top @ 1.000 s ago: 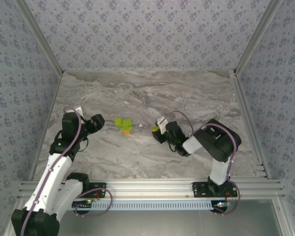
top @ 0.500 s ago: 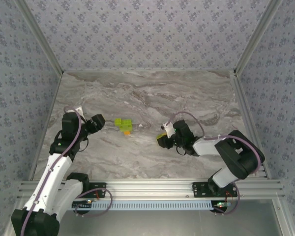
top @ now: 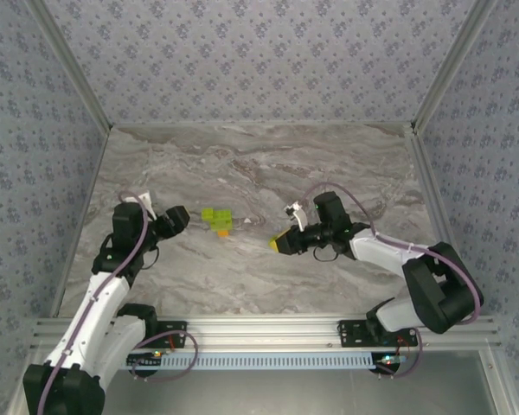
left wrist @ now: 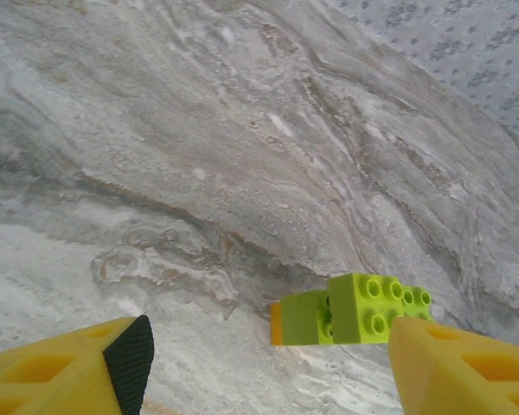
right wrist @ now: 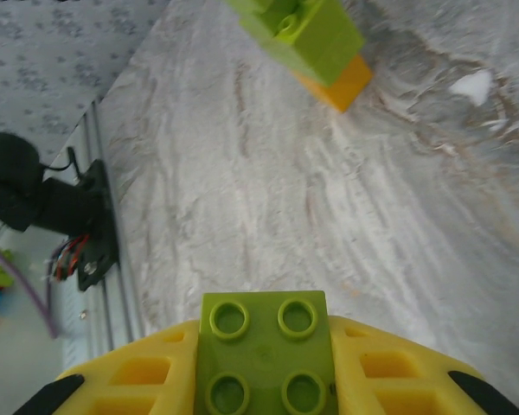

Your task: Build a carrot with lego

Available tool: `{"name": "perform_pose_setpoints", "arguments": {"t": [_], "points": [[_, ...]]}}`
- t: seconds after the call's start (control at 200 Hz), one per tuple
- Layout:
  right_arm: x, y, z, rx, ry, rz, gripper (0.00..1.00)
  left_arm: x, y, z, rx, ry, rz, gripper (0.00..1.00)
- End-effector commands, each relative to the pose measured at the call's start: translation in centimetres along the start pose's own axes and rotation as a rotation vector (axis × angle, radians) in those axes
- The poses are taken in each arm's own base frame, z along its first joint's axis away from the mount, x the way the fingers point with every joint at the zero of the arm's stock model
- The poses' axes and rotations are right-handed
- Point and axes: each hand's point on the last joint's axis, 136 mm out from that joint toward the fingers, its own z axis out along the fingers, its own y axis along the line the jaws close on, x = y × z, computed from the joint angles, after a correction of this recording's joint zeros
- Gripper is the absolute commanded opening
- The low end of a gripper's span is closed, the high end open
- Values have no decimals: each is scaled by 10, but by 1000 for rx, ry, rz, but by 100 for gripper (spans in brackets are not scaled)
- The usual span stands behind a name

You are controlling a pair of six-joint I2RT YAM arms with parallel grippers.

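Note:
The partly built carrot (top: 217,220) lies on the marble table (top: 329,173): lime-green bricks joined to an orange brick. In the left wrist view the carrot (left wrist: 350,309) rests just ahead of my right-hand finger, its orange end pointing left. My left gripper (top: 179,217) sits left of it, open (left wrist: 268,372) and empty. My right gripper (top: 282,243) hovers right of the carrot, shut on a loose lime-green lego brick (right wrist: 264,359) with four studs facing the camera. Beyond that brick in the right wrist view lies the carrot (right wrist: 307,39).
Aluminium rails (top: 268,328) run along the near edge of the table, and patterned walls (top: 259,60) close in the other sides. Bare marble surrounds the carrot.
My right arm has swung its elbow out to the right and stretched flat, and its gripper with the green brick has shifted slightly toward the near edge. The left arm has barely moved.

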Motion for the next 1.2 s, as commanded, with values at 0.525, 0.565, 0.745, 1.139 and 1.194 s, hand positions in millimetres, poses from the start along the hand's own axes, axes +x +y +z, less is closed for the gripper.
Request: {"name": "perform_pose_setpoints", "arguments": {"t": [0.525, 0.565, 0.745, 1.139, 1.194], "points": [[-25, 12, -10, -111, 43, -60, 23, 44, -49, 14, 231, 25, 427, 75], [-25, 11, -9, -113, 42, -61, 23, 48, -50, 18, 223, 45, 445, 75], [-24, 12, -9, -125, 44, -59, 23, 47, -50, 33, 163, 76, 525, 75], [-20, 16, -10, -150, 50, -67, 23, 55, -51, 62, 144, 166, 597, 81], [-20, 16, -11, -150, 49, -67, 23, 56, -54, 64, 151, 170, 612, 81]]}}
